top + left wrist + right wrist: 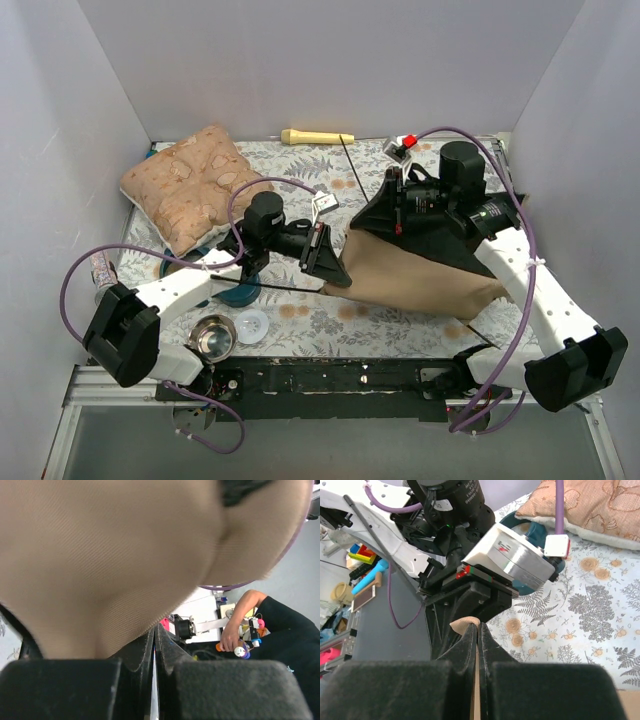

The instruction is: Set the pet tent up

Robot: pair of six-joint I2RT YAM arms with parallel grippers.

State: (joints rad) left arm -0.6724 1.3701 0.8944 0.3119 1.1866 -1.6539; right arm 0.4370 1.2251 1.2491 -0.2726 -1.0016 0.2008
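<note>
From above, the pet tent [420, 275] lies on the right half of the tabletop [330, 318]. Its tan fabric is spread toward the near edge and its black part is bunched up behind, toward the far right corner. The left gripper [332, 262] reaches in from the left and meets the tan fabric at its left edge. The right gripper [394, 206] sits at the far left corner of the tan fabric. A puffy cushion [190, 188] fills the far left corner, and a yellow cylinder [315, 137] lies along the far edge. A steel bowl [213, 337] and a white lid [252, 325] sit close together near the near edge, on the left.

In the left wrist view, tan fabric fills almost the whole upper picture, very close and blurred. The two fingers [132, 652] are pressed together with barely a slit between them, and the cloth runs down into that pinch, so this pincer is closed on the tent.

In the right wrist view, the fingers [490, 642] are likewise pressed together, with a small fold of tan fabric poking out at their tips: closed on the tent. Just beyond stands the left arm's wrist, and a thin black rod [380, 540] crosses the upper left. The cushion shows at the upper right.
</note>
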